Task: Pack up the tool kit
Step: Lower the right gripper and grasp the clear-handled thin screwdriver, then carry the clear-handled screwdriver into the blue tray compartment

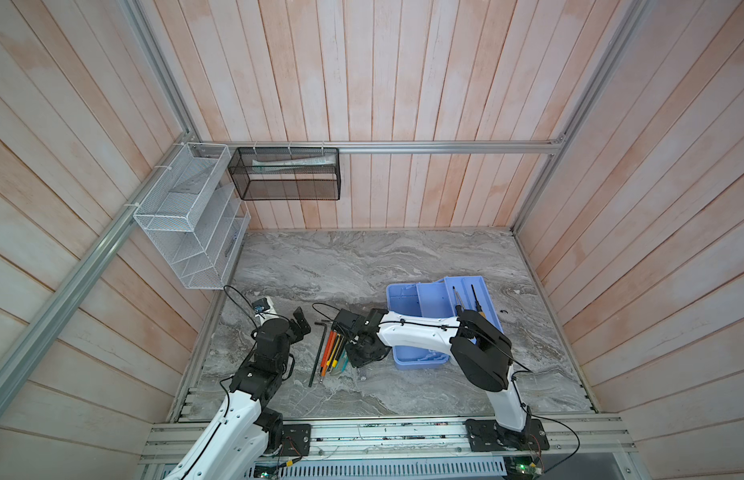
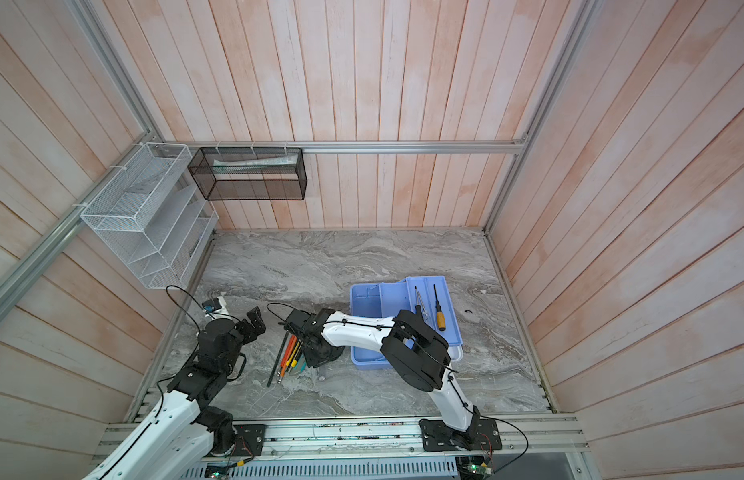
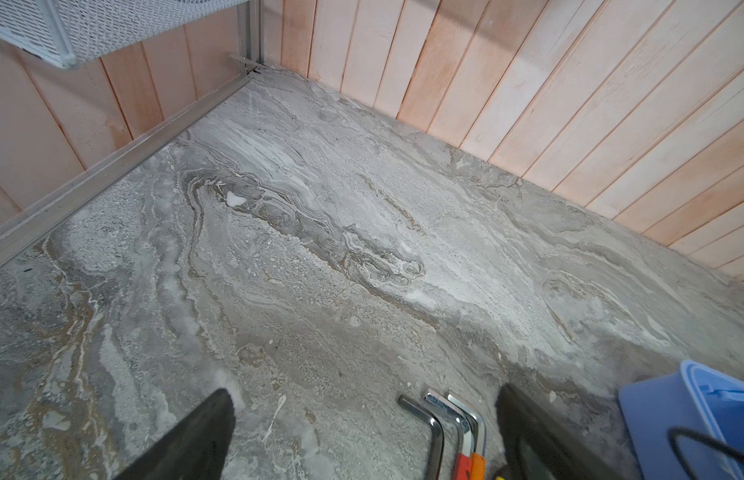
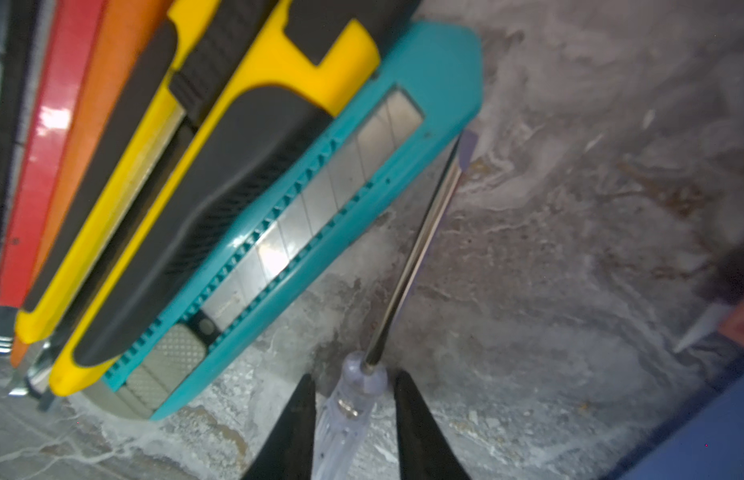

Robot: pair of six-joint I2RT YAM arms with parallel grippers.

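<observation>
Screwdriver (image 4: 345,415), clear-handled, lies on the table (image 4: 569,249) between the right gripper (image 4: 355,376) fingers (image 4: 420,428), just beside the teal knife (image 4: 303,199). You see these fingers partly open around the handle, a gap showing on one side. Left gripper (image 3: 364,390) stands wide open and empty, near the hex keys (image 3: 436,432). Box (image 1: 403,299) sits just beside the right arm.

The surface (image 1: 362,266) is grey with wavy white and brown swirls. The box (image 1: 403,297) is light blue. The teal knife (image 4: 312,216) lies by a yellow knife (image 4: 245,166) with black on it. The screwdriver (image 4: 349,407) handle is see-through. The walls (image 1: 403,83) have pale pink stripes.
</observation>
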